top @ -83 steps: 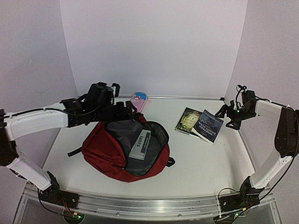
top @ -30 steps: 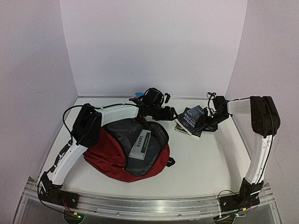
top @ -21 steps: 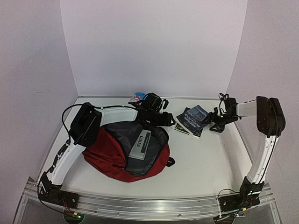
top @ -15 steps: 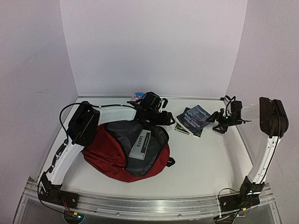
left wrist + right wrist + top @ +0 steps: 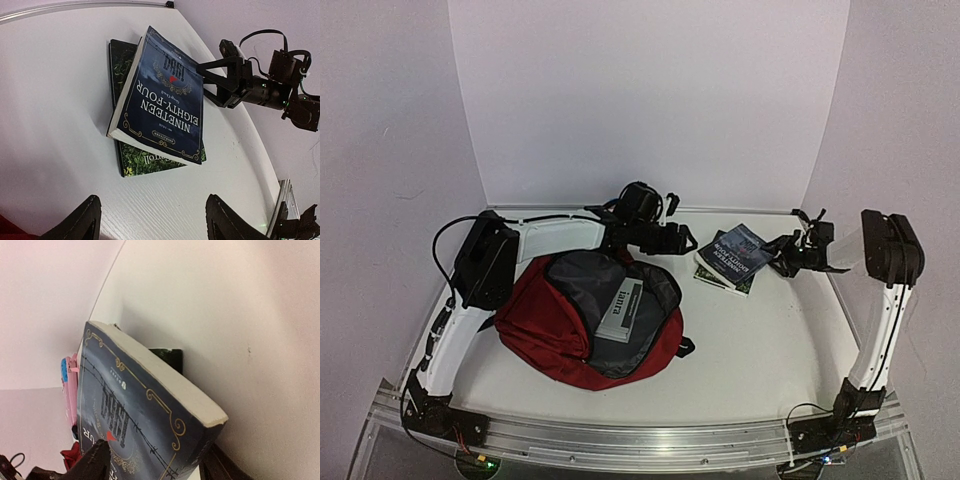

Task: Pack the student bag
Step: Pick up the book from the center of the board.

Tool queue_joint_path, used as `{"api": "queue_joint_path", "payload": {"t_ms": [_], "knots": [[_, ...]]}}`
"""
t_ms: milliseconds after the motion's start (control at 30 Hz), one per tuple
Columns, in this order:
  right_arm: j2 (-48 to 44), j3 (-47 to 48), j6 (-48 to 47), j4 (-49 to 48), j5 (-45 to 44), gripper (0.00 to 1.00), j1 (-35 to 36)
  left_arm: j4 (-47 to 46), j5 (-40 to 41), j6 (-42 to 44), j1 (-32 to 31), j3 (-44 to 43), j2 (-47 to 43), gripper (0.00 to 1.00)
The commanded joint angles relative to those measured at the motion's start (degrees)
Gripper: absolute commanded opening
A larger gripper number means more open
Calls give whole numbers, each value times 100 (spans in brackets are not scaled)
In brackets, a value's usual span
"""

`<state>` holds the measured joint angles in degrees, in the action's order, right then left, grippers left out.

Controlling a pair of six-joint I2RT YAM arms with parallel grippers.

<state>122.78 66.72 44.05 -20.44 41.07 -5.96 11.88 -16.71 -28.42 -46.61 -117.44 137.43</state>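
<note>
Pale walls close in a white worktop (image 5: 760, 340) on which the student bag (image 5: 545, 335) lies on its back, main zip open and grey lining showing. A grey book (image 5: 620, 310) rests inside the bag. Beyond the bag's far right corner, a dark blue paperback (image 5: 740, 248) sits askew on top of a green one (image 5: 710, 272). The left arm reaches over the bag's far rim. The left gripper (image 5: 685, 240) hangs just past that rim with its fingers spread wide on nothing, facing the two books. The right gripper (image 5: 778, 255) is on the books' side away from the bag. Its fingers straddle the blue paperback's corner; whether they pinch it, I cannot tell.
</note>
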Motion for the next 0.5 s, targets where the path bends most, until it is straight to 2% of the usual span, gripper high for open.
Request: {"api": "queue_joint_path", "payload": {"t_ms": [0, 133, 233, 333, 467], "knots": [[235, -180, 230, 240, -368, 46, 23, -107, 37, 60, 1, 91, -427, 72], [21, -194, 189, 234, -220, 22, -24, -129, 10, 48, 0, 155, -495, 72], [-292, -243, 103, 225, -132, 8, -52, -185, 18, 42, 2, 274, -607, 72], [-655, -297, 45, 225, -2, 0, -52, -226, 8, 45, 2, 383, -724, 72], [-1178, -308, -71, 239, 250, 0, -55, -170, -48, 129, 1, 493, -905, 75]]}}
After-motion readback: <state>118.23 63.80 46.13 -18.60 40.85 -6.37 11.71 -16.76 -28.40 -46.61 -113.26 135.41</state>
